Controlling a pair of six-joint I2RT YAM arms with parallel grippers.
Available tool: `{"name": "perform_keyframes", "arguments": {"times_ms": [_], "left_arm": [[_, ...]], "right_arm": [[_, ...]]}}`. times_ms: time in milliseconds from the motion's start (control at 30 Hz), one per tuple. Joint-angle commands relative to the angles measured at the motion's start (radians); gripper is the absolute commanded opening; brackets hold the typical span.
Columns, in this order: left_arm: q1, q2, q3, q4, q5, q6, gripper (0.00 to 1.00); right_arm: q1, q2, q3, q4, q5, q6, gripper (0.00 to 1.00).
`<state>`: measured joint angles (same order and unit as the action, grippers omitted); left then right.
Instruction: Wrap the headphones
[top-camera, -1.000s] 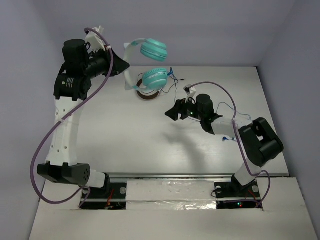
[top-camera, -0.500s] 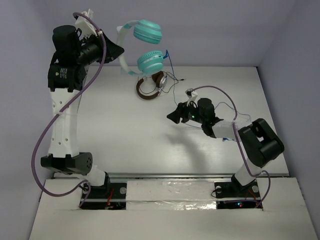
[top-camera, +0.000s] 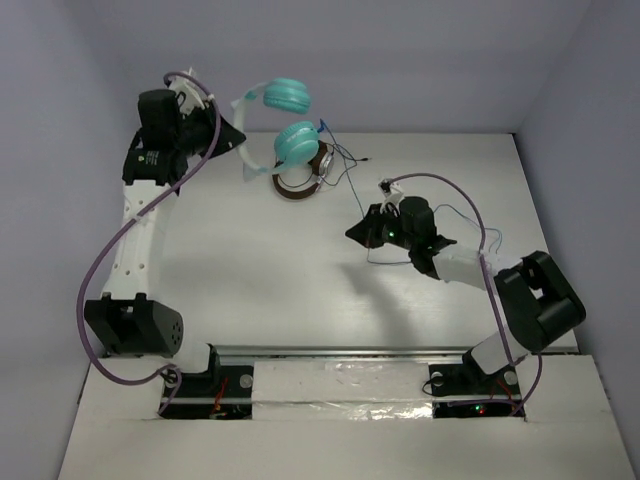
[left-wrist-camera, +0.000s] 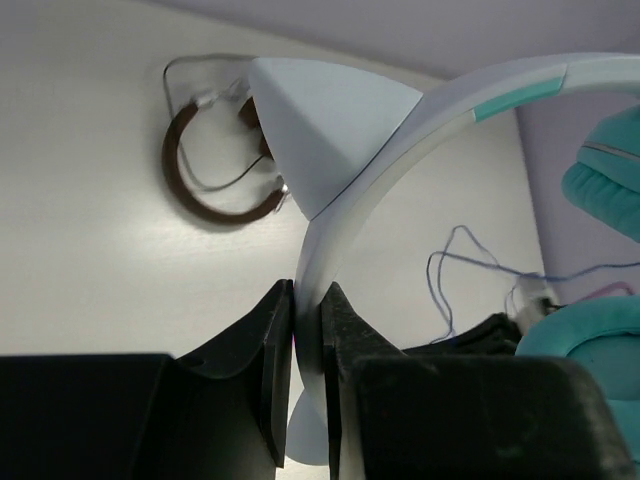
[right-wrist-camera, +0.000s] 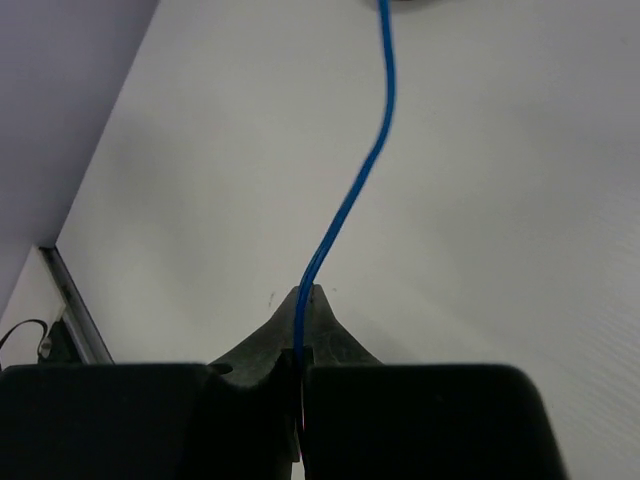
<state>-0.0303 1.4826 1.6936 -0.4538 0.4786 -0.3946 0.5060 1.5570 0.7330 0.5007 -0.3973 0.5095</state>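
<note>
**Headphones aloft at 11 o'clock, cable pinched near centre**

Top view: headphones (top-camera: 286, 118) are held above the table (top-camera: 240, 270), out at the 11 o'clock corner. Both teal cups face 3 o'clock, one above the other.

Left fingers (left-wrist-camera: 283, 320) are clenched on the white headband (left-wrist-camera: 400, 150), one on each face of the band.

Right fingers (right-wrist-camera: 304, 306) sit low near table centre, pressed together on the thin blue cable (right-wrist-camera: 372, 160). The cable leaves the tips toward 12 o'clock in a near-straight line, clear of the table.

Brown headphones (top-camera: 300, 186) lie flat on the table, just at 6 o'clock of the lower teal cup. Their dark cable trails loose toward 3 o'clock.
</note>
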Motion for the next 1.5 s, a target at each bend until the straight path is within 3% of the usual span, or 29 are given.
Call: {"name": "perform_keyframes", "arguments": {"times_ms": [0,200,333,600,833,1033,1233,1467], "left_arm": [[0.007,-0.077,-0.16,0.17,-0.067,-0.075,0.0],[0.007,-0.163,-0.461,0.369,-0.115,-0.203,0.0],[-0.042,-0.212,-0.577,0.495,-0.185,-0.283,0.0],[-0.193,-0.232,-0.647,0.475,-0.469,-0.241,0.0],[-0.358,-0.212,-0.687,0.382,-0.636,-0.146,0.0],[-0.437,-0.208,-0.69,0.317,-0.612,-0.046,0.0],[-0.438,-0.225,-0.692,0.275,-0.457,0.04,0.0],[-0.438,-0.239,-0.677,0.202,-0.35,0.137,0.0]], "right_arm": [[0.02,-0.052,0.087,-0.256,0.109,-0.015,0.0],[0.13,-0.086,0.138,-0.453,0.258,-0.034,0.0],[0.325,-0.069,0.186,-0.498,0.328,-0.028,0.0],[0.491,-0.124,0.33,-0.735,0.437,-0.091,0.0],[0.516,-0.169,0.544,-0.971,0.474,-0.251,0.0],[0.516,-0.124,0.673,-1.087,0.525,-0.328,0.0],[0.516,-0.086,0.766,-1.146,0.551,-0.358,0.0],[0.516,-0.095,0.802,-1.162,0.682,-0.371,0.0]]}}
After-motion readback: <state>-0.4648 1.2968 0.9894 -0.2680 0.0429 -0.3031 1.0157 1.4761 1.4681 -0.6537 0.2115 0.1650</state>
